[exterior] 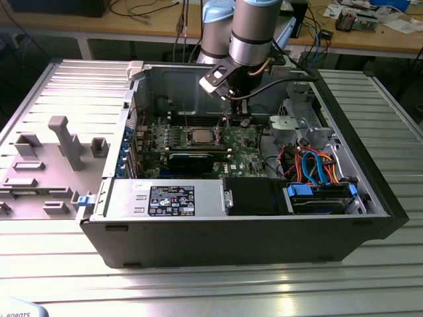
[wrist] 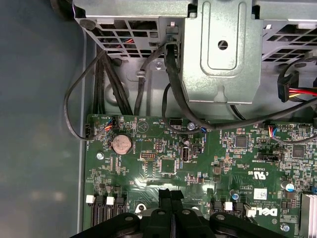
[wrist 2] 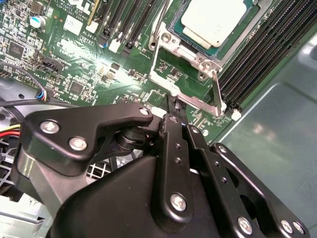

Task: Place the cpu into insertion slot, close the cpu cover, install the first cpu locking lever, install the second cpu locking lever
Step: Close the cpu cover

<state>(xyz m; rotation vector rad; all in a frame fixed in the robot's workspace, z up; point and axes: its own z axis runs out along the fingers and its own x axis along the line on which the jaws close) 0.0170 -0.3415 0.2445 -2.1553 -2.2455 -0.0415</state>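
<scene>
The cpu [wrist 2: 215, 22] lies flat in the insertion slot [wrist 2: 167, 35], its silver-grey top showing; in the exterior view it sits mid-board [exterior: 200, 137]. The cpu cover [wrist 2: 193, 101] stands raised off the slot, and green board shows through its cutout. A thin locking lever [wrist 2: 216, 89] stands up beside it. My gripper [wrist 2: 173, 105] is shut, its black fingertips pressed together at the cover's outer edge; I cannot tell if they pinch it. In the first wrist view the gripper [wrist: 171, 194] hangs over the motherboard. In the exterior view the gripper [exterior: 235, 120] reaches down just right of the slot.
Long black memory slots [wrist 2: 262, 54] run beside the socket. A black card [exterior: 192, 158] lies in front of it, and a power supply [exterior: 165, 198] sits along the case front. A metal drive cage [wrist: 223, 49] and loose cables [exterior: 310, 165] crowd the exterior view's right. The case wall [wrist 2: 277, 134] is close.
</scene>
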